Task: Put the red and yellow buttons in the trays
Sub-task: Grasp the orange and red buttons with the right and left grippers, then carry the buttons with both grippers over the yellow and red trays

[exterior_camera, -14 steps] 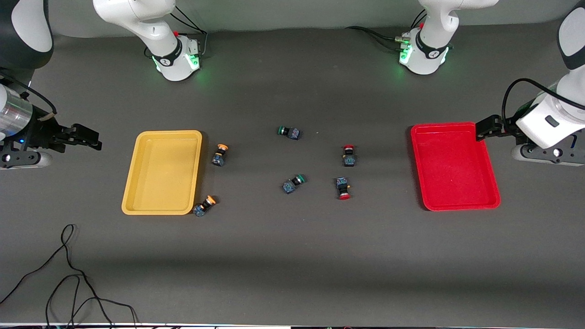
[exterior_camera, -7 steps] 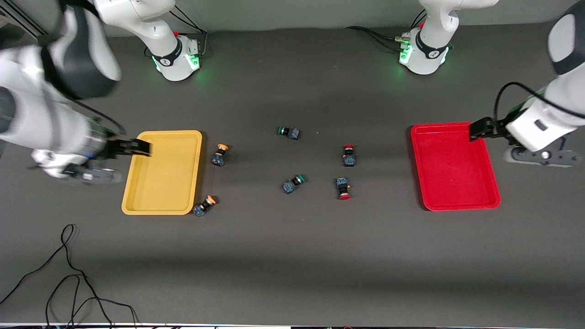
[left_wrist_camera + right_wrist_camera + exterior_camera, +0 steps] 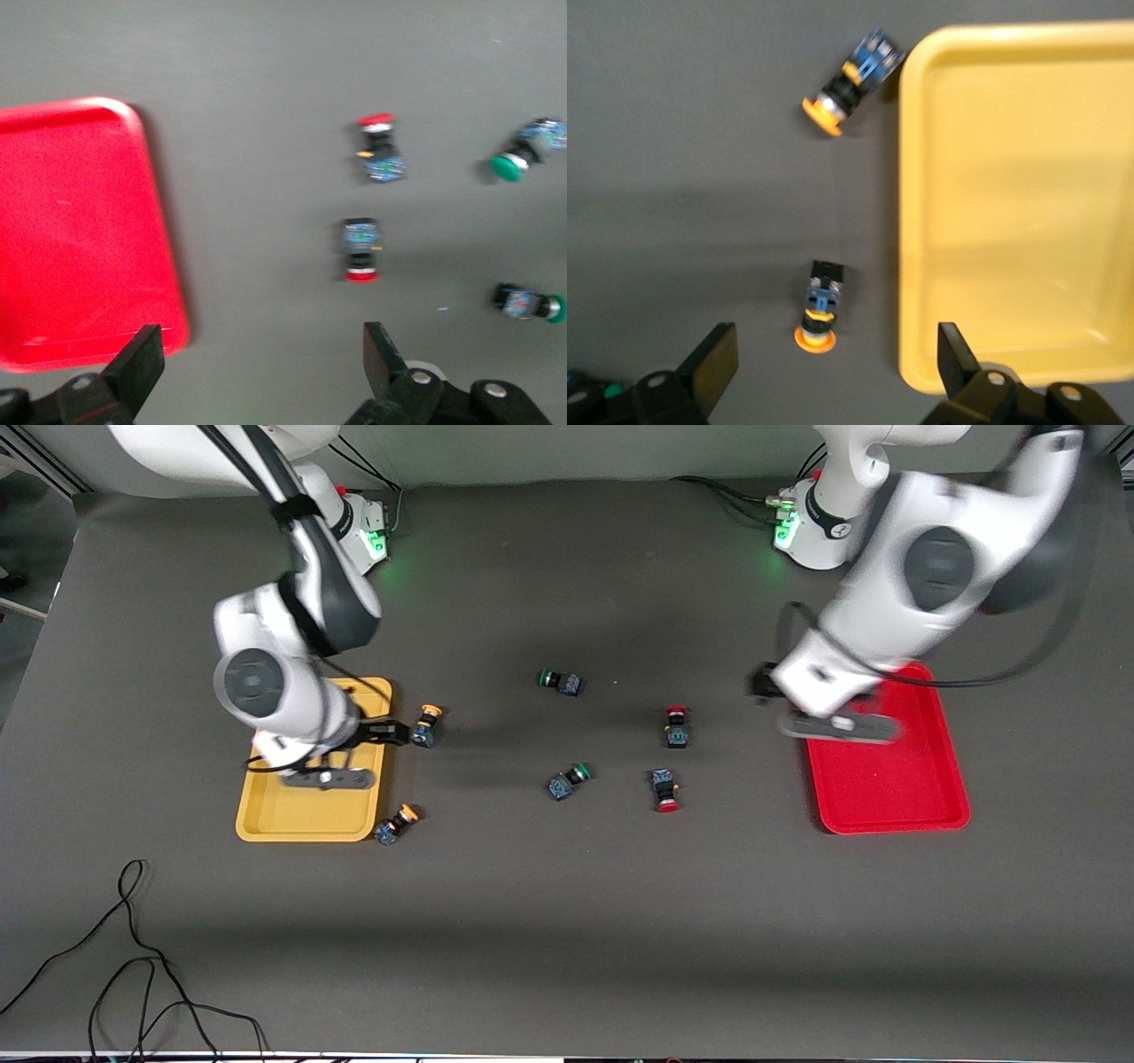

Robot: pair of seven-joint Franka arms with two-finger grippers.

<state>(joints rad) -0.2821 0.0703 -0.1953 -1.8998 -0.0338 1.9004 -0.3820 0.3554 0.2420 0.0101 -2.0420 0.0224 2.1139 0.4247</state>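
A yellow tray [image 3: 301, 817] lies toward the right arm's end and a red tray [image 3: 895, 788] toward the left arm's end. Two yellow-capped buttons [image 3: 426, 724] [image 3: 395, 825] lie beside the yellow tray. Two red-capped buttons [image 3: 677, 726] [image 3: 664, 790] lie on the table nearer the red tray. My right gripper [image 3: 390, 732] is open and empty above the yellow tray's edge, close to one yellow button [image 3: 819, 305]; the other [image 3: 852, 80] lies farther off. My left gripper [image 3: 760, 685] is open and empty over the table beside the red tray [image 3: 80, 230], with both red buttons [image 3: 378, 149] [image 3: 361, 250] ahead.
Two green-capped buttons [image 3: 560, 681] [image 3: 568, 781] lie in the middle of the table, between the yellow and red ones. A loose black cable [image 3: 133, 974] lies near the front edge at the right arm's end.
Both arms have swung in from the table's ends. The right gripper crossed the yellow tray to its button-side edge. The left gripper crossed the red tray toward the red buttons.
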